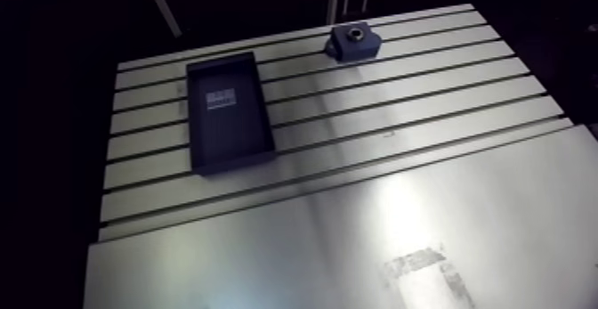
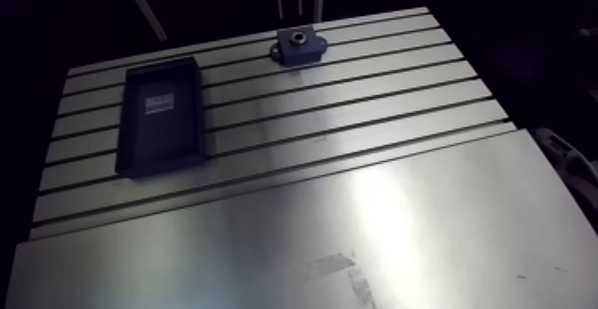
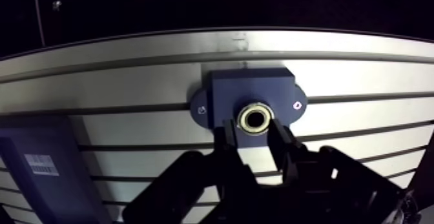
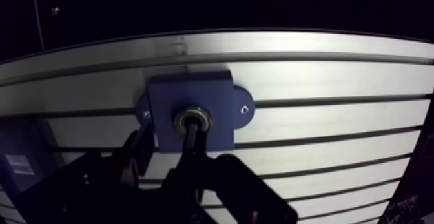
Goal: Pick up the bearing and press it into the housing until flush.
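**Slotted aluminium table** (image 1: pixel 427 117) – carries everything listed below.

**Dark blue tray** (image 1: pixel 233 139) – rectangular, white label on its floor, nothing else in it. Lies toward the table's left edge.

**Gripper** (image 3: pixel 253 128) – fingers spread, nothing between them, tips poised over the housing on either side of its bore.

**Blue housing** (image 3: pixel 248 91) – flanged block close to the table's far edge, well apart from the tray.

**Bearing** (image 3: pixel 243 118) – small metal ring, sitting in the housing bore. You cannot tell from here whether it is flush. Judged rigid, dense for its size and smooth enough to slip. If you regrip it, take the outer ring across its width, and press square so it does not cock in the bore.
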Tool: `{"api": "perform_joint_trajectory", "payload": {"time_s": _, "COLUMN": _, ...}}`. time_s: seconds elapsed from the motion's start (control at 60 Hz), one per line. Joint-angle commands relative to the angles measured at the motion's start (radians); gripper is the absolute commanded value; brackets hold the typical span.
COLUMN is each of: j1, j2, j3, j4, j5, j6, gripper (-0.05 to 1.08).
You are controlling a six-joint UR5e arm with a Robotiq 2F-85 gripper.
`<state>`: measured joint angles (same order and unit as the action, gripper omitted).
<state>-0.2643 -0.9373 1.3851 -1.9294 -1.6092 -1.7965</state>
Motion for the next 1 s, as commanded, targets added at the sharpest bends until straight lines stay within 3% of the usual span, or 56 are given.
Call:
{"api": "perform_joint_trajectory", "payload": {"time_s": 0.017, "j1": -0.006, "j2": -0.004, "j3": 0.017, "j4": 0.0, "j5": 0.01, "j6": -0.012, "gripper": 1.08}}
{"api": "perform_joint_trajectory", "payload": {"time_s": 0.833, "j1": -0.025, "j2": -0.007, "j3": 0.06, "j4": -0.007, "j5": 0.005, "j6": -0.099, "gripper": 1.08}}
{"api": "perform_joint_trajectory", "payload": {"time_s": 1.0, "j1": -0.027, "j2": 0.001, "j3": 0.074, "j4": -0.07, "j5": 0.006, "j6": -0.1, "gripper": 1.08}}
